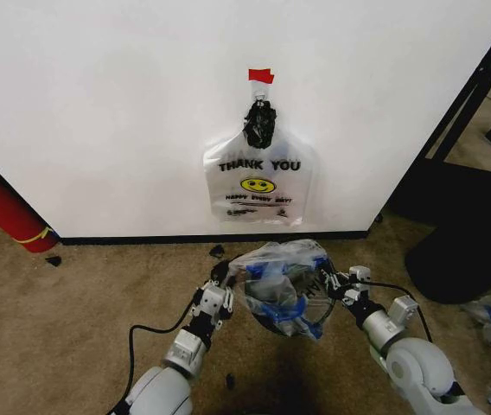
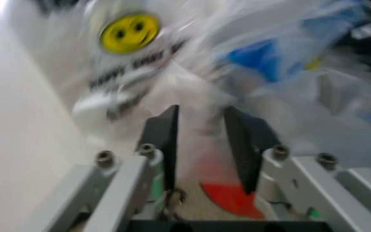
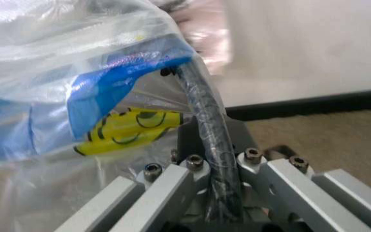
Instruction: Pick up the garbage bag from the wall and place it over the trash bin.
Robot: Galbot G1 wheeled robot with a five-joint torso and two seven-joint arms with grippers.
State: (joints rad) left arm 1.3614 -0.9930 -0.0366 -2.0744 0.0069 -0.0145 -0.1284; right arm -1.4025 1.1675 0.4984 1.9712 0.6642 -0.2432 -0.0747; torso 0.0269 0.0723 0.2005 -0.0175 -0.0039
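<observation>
The garbage bag [image 1: 284, 285], thin, limp and slippery, is stretched over the trash bin [image 1: 290, 322] near the wall [image 1: 98, 104] (light, tears easily); left gripper [image 1: 221, 278] is opening beside its rim and right gripper [image 1: 342, 284] pinches it.

Head high, wrists close — shared garbage bag [image 1: 284, 285]

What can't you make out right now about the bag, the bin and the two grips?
- Trash bin, head view: almost wholly covered by the garbage bag; whether its rim is wrapped all round is hidden.
- Left gripper, left wrist view: motion blur; film lies between the open fingers, but whether it touches them is unclear.
- Right gripper, right wrist view: bag and the bin's black rim hide the fingers.
</observation>
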